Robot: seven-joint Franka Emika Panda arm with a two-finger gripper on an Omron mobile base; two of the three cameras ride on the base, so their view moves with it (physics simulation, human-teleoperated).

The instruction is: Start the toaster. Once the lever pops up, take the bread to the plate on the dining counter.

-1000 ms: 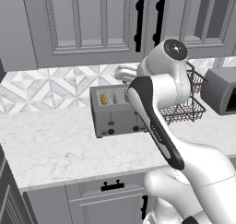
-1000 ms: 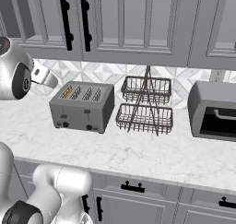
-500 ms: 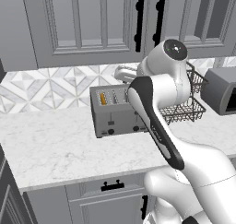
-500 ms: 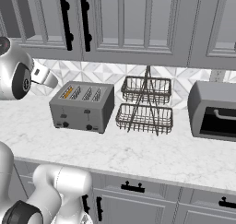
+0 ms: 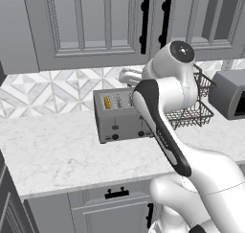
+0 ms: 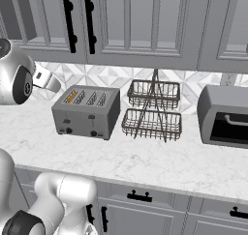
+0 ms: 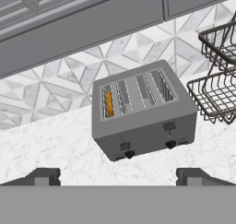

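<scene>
Flat even light, sharp render

1. I can read no words, brands, numbers or signs anywhere in front of me.
2. The toaster point(image 7: 143, 113), at my 12 o'clock, has a blank grey front: two black tabs and two black knobs, none with a legible marking.
3. The grey oven point(image 6: 224, 115), off at 2 o'clock, carries no readable label either.
</scene>
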